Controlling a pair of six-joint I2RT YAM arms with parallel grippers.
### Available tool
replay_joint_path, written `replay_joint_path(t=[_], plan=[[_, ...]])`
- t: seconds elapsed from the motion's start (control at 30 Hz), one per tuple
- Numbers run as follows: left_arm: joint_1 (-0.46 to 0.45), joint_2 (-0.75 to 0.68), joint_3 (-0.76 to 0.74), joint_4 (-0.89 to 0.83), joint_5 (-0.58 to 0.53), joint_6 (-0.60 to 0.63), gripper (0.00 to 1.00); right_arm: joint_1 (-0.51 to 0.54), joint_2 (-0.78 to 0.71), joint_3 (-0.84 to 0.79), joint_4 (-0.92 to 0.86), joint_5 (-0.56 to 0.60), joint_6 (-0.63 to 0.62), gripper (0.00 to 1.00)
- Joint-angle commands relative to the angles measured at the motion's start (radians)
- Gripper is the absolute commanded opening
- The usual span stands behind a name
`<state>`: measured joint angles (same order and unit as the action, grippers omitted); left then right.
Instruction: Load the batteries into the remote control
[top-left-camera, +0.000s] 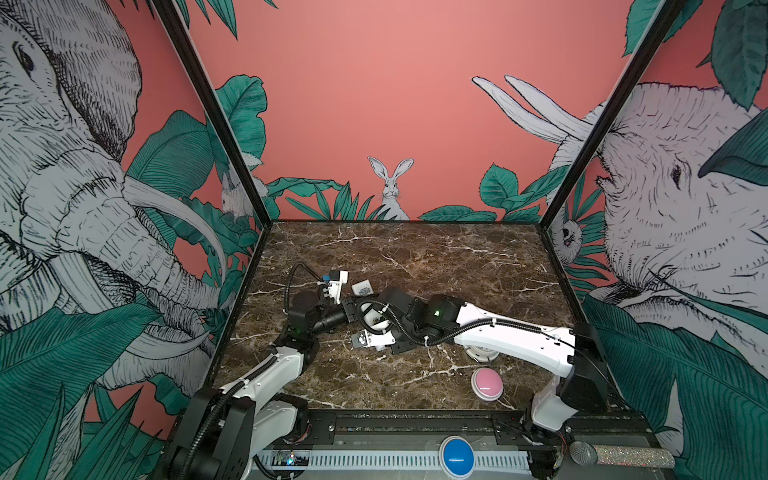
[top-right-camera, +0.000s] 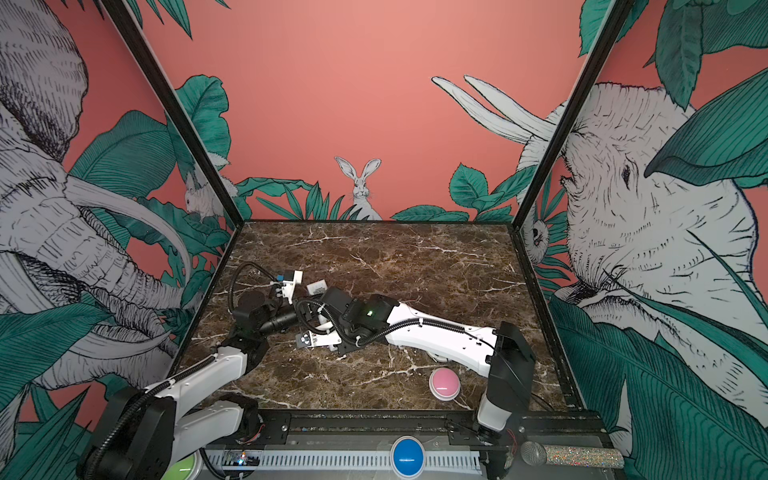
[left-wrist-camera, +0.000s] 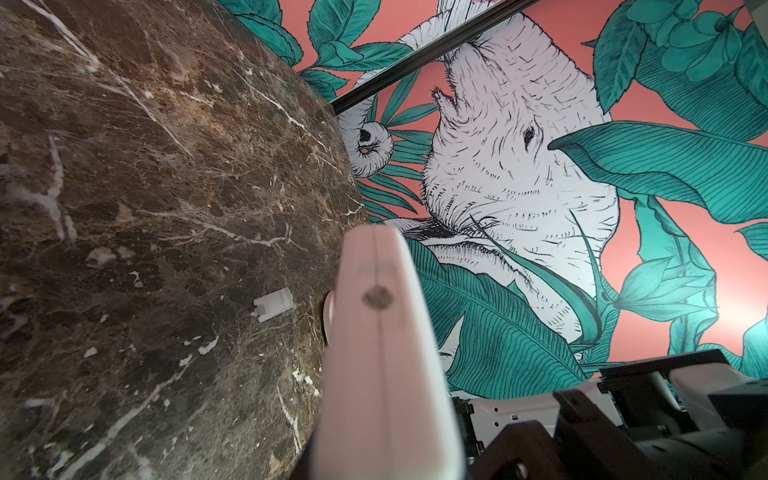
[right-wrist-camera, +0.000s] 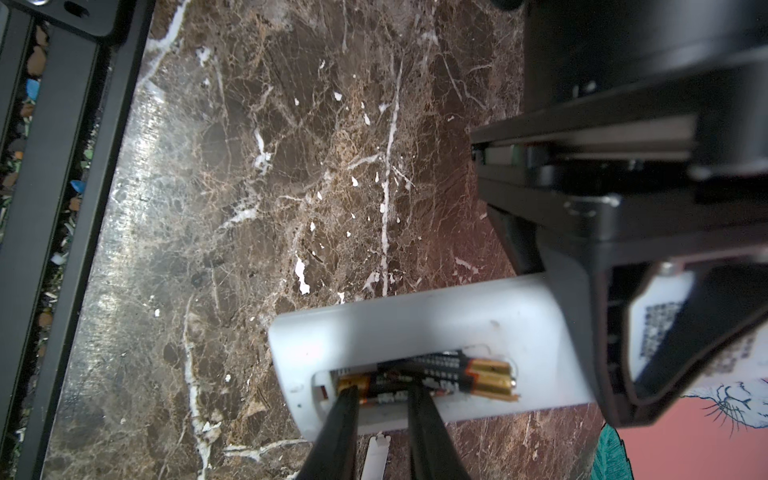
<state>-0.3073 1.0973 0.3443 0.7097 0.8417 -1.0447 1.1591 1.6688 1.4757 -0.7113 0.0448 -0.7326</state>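
Left gripper (right-wrist-camera: 582, 328) is clamping the remote control (right-wrist-camera: 415, 328), which is showing its plain white back; batteries (right-wrist-camera: 486, 376) are lying in the uncovered compartment. Right gripper (right-wrist-camera: 382, 399) is holding its jaws slightly apart, tips at the batteries. Brown marble tabletop (right-wrist-camera: 249, 166) is lying beneath both grippers, with jungle-mural walls (top-left-camera: 395, 104) around.

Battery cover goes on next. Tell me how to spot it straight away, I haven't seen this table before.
Above the brown marble table, find the long white remote control with its battery bay open. The battery cover lies flat on the marble close to it. It is a small thin white rectangle with short tabs at one end, far smaller than the remote.
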Motion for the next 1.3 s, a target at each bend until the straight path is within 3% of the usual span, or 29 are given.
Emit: replay_joint_path(t=[0.0,1.27], plan=[[-0.016,-0.042,0.025,0.084,0.085,-0.044,0.0,-0.006,-0.014,-0.025,-0.027,0.049,0.012,0.24],[-0.013,-0.027,0.015,0.092,0.082,-0.04,0.0,0.001,-0.053,0.037,-0.022,0.054,0.047,0.25]])
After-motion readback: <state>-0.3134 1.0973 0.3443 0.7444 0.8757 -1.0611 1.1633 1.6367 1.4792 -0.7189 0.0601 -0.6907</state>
